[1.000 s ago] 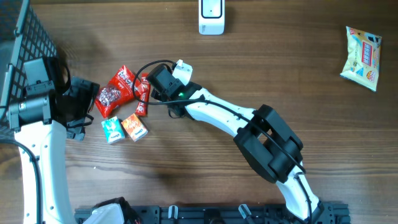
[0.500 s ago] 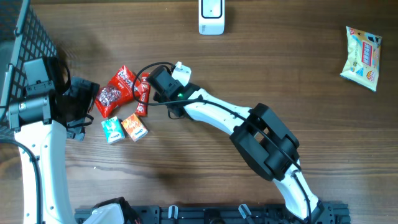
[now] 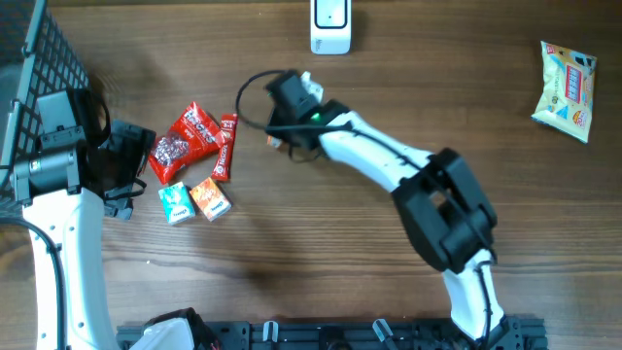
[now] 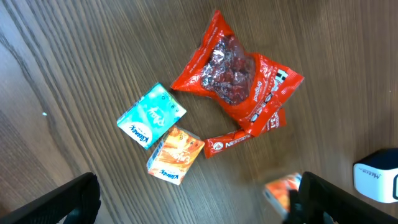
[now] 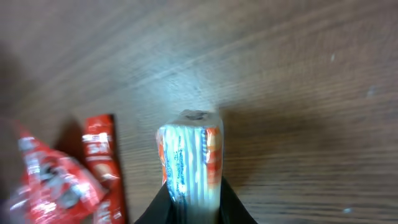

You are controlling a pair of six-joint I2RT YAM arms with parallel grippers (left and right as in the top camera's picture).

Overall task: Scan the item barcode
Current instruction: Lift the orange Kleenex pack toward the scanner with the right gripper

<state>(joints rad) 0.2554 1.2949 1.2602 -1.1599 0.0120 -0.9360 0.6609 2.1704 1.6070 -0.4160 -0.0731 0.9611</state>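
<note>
We judge the step in hand as carry-to-scanner: the pick looks done and the scan is not yet done. The right fingers (image 5: 155, 210) are pinched narrow on a small orange-and-white pack (image 5: 189, 155), one finger on each broad face, with the pack's striped edge facing the wrist camera. Its shadow on the wood suggests it is off the tabletop (image 3: 292, 262), though we cannot be sure. Overhead, only a sliver of the pack shows under the right wrist, between the pile and the white scanner (image 3: 330, 25) at the far edge and well apart from the scanner. No barcode is visible in any view, so we cannot tell which face carries it. The next move probably calls for bringing the pack up to the scanner window and turning the wrist until the coded face points at it, without loosening the pinch. The left fingers (image 4: 62, 202) are spread wide, hold nothing and touch nothing, and hang over the pile: a red candy bag (image 3: 180, 144), a red bar (image 3: 225, 148), a teal pack (image 3: 175, 202) and an orange pack (image 3: 210, 197). A yellow snack bag (image 3: 566, 89) lies far to the side.
</note>
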